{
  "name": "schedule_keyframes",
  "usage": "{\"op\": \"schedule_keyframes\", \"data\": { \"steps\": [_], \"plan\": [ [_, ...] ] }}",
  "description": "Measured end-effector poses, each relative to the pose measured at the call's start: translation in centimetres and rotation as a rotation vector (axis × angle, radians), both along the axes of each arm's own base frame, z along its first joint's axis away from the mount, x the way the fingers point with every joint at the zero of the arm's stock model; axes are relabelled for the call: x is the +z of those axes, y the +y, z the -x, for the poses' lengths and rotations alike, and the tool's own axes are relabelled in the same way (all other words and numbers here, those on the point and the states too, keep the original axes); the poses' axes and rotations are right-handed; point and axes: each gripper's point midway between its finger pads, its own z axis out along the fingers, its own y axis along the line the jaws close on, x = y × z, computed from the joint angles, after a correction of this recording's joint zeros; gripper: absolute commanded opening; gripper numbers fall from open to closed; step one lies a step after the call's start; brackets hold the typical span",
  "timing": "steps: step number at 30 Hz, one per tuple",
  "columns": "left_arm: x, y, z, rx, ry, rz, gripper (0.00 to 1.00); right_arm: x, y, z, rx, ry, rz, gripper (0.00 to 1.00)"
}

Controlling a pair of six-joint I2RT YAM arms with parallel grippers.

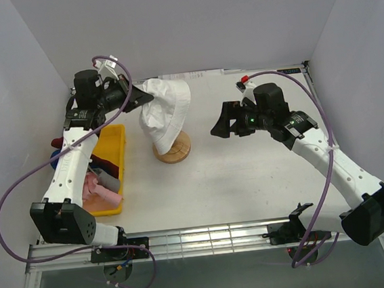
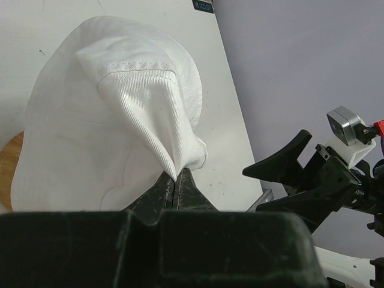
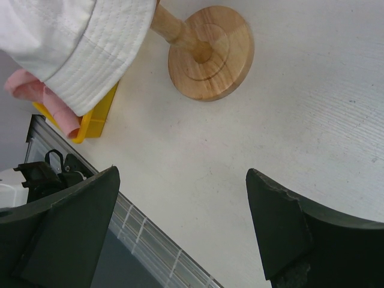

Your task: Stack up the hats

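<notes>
Left tool [image 2: 177, 180] pinches white hat [image 2: 114, 126] — right tool [image 3: 181, 177] gapes.

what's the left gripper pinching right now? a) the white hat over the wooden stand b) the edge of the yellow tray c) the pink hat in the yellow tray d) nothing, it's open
a: the left gripper is shut on a fold of the white hat, which drapes over the wooden stand.
</notes>
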Motion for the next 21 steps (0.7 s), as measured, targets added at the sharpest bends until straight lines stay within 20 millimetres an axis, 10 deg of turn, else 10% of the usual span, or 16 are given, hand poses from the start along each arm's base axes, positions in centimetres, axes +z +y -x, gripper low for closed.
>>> {"op": "schedule_keyframes", "data": {
  "steps": [21],
  "plan": [
    [-5.6, -3.2, -0.9, -0.060, 0.090, -0.102, 0.07, -0.4, 0.1, 0.0, -0.007, 0.010, -0.013, 0.91]
  ]
}}
